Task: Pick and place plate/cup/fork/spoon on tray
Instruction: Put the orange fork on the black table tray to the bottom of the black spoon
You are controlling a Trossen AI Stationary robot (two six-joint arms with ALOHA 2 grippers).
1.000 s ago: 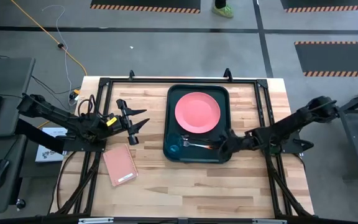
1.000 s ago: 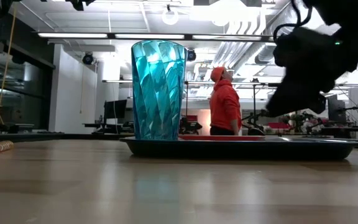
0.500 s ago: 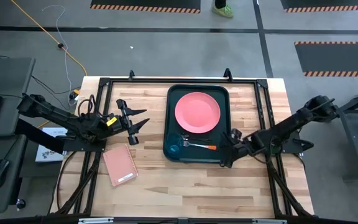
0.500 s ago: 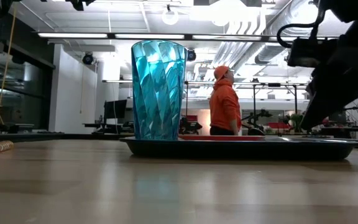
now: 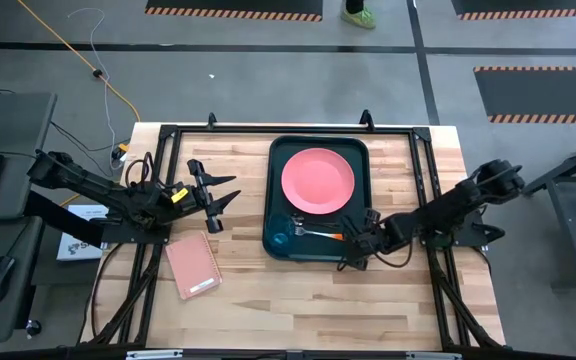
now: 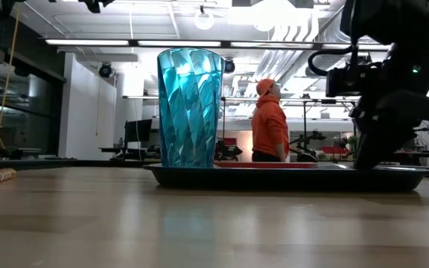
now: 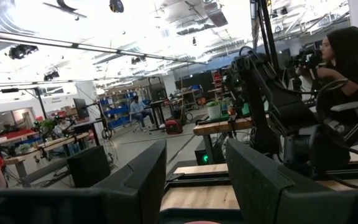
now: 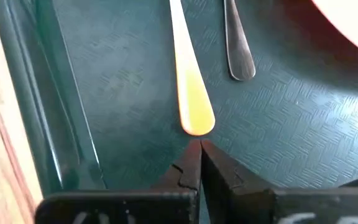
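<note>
— Where is your right gripper (image 5: 351,250)?

— Low over the near right corner of the tray (image 5: 276,152); my fingers (image 8: 191,163) are pressed together with nothing between them, tips just short of the fork (image 8: 189,87)'s orange handle end, not touching it so far as I can tell.

— And the other things?

— The fork lies flat on the tray floor; the spoon (image 8: 237,38) lies just beside it, apart from it; the plate (image 5: 317,179) fills the tray's far half; the cup (image 6: 191,106) stands upright at the tray's near left corner.

— Your left gripper (image 5: 220,192)?

— Raised over the table left of the tray, fingers (image 7: 138,180) spread apart, empty; a pink notebook (image 5: 193,267) lies on the table near it.
</note>
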